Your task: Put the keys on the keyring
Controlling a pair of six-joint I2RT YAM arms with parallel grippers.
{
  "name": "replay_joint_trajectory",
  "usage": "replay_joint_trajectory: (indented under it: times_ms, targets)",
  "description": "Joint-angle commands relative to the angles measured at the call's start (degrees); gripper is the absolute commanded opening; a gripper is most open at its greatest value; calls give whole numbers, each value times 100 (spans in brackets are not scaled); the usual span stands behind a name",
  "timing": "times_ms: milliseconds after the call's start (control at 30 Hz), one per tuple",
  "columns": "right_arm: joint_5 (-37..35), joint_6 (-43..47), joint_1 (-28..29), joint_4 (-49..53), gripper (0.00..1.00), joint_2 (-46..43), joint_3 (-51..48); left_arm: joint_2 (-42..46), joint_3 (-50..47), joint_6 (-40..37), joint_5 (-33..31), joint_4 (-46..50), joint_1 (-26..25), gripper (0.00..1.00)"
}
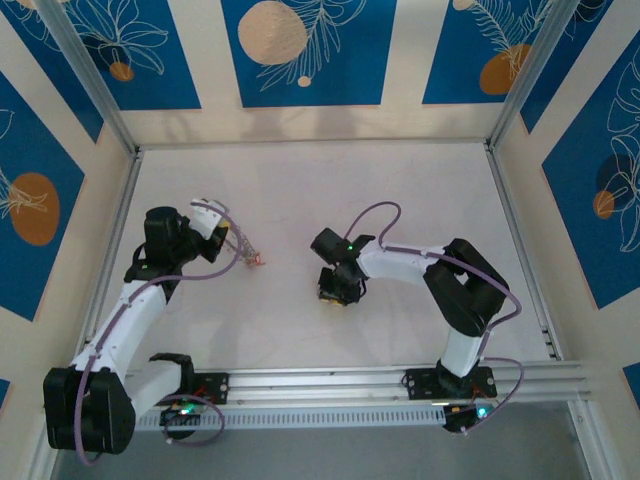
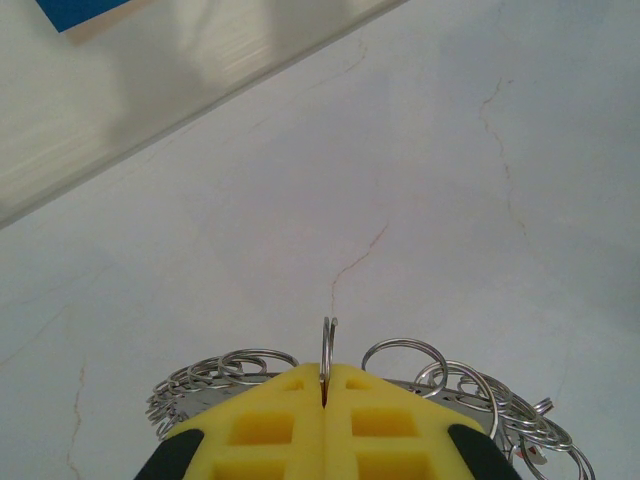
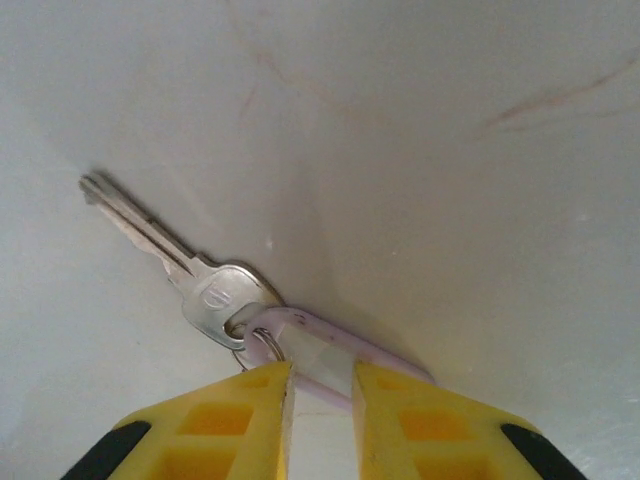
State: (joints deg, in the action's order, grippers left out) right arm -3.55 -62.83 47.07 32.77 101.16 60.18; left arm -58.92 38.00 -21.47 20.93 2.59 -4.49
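The keyring (image 2: pixel 328 345) is clamped upright in the closed left gripper (image 2: pixel 327 375), left of the table's (image 1: pixel 400 200) centre. The right gripper (image 3: pixel 322 375) is held slightly apart above a lilac tag (image 3: pixel 330 335) bearing a silver key (image 3: pixel 222 300), near mid-table.

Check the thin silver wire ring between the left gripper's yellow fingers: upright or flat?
Upright: the thin silver wire ring stands edge-on, pinched in the seam where the shut left gripper meets.

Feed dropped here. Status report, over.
Left fingers shut on silvery metal ring. Right fingers parted above lilac plastic tag of silver key. Nothing in the way.
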Motion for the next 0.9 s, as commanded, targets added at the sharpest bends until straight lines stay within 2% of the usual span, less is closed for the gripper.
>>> replay_joint_trajectory:
  times_ms: [0,367,733,867]
  targets:
    - [305,-151,-16,-184,23,-47,-28,100,-21,2,148,-84,83,0]
    - [101,-131,34,31,23,18,352,95,-16,3,146,-84,87,0]
    - [-182,-257,267,95,37,412,301,108,-21,-16,153,-82,87,0]
    - [-208,-217,267,89,34,489,283,100,-19,-15,157,-77,83,0]
